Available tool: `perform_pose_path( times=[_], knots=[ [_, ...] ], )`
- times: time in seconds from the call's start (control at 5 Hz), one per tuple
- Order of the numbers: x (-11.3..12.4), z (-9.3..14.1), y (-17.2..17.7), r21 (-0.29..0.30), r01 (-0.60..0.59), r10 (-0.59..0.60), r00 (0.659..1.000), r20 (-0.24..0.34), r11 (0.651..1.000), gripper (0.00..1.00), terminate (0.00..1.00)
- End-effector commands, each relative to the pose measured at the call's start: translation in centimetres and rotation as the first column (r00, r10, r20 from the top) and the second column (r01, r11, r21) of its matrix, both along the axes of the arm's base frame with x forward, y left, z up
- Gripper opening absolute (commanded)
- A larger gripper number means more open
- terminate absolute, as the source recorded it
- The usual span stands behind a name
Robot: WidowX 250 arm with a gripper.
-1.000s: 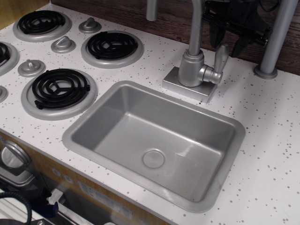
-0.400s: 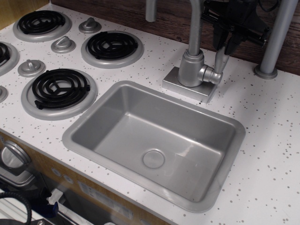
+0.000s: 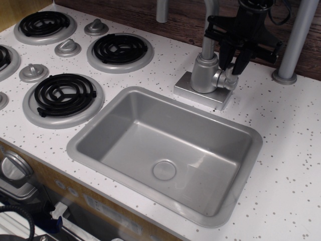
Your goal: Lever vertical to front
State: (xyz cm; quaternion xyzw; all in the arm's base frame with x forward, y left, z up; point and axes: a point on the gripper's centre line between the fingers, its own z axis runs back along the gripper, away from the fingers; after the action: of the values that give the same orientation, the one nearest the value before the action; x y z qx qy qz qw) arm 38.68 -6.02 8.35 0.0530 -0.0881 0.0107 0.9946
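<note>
The lever (image 3: pixel 230 70) stands upright on the short side stub (image 3: pixel 224 80) of the faucet base (image 3: pixel 204 73), behind the sink. My black gripper (image 3: pixel 231 61) has come down over it from above. One finger (image 3: pixel 223 56) is on the lever's left and the other on its right, so the paddle sits between them and is mostly hidden. The fingers stand slightly apart, and I cannot see contact with the lever. Only a silver sliver of the lever and its stub show below the fingers.
The grey sink basin (image 3: pixel 165 150) lies just in front of the faucet. The faucet spout (image 3: pixel 209 30) rises next to my gripper's left side. A grey post (image 3: pixel 293 45) stands at the right. Stove burners (image 3: pixel 120 50) and grey knobs (image 3: pixel 67 47) are at the left.
My gripper has moved left and down from behind the faucet, and now straddles the lever, which was fully visible before. The lever itself still stands upright.
</note>
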Motion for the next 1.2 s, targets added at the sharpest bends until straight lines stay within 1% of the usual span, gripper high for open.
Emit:
perform_pose_path(
  times=[0.0,0.2,0.4,0.6,0.8,1.0],
  knots=[
    [0.0,0.0,0.1,-0.063,0.001,-0.001,1.000,0.003,0.998,0.00,0.00],
    [0.1,-1.7,0.4,-0.107,0.001,-0.004,1.000,-0.028,0.994,0.00,0.00],
    [-0.3,-2.8,0.7,-0.106,0.003,-0.007,0.999,-0.041,0.994,0.00,0.00],
    [-0.4,-3.5,0.7,-0.103,0.009,-0.013,0.999,-0.040,0.995,0.00,0.00],
    [-0.4,-2.8,0.6,-0.091,0.005,-0.007,1.000,-0.023,0.996,1.00,0.00],
    [-1.1,0.4,-0.2,-0.035,-0.035,0.033,0.998,-0.044,0.999,1.00,0.00]
  ],
)
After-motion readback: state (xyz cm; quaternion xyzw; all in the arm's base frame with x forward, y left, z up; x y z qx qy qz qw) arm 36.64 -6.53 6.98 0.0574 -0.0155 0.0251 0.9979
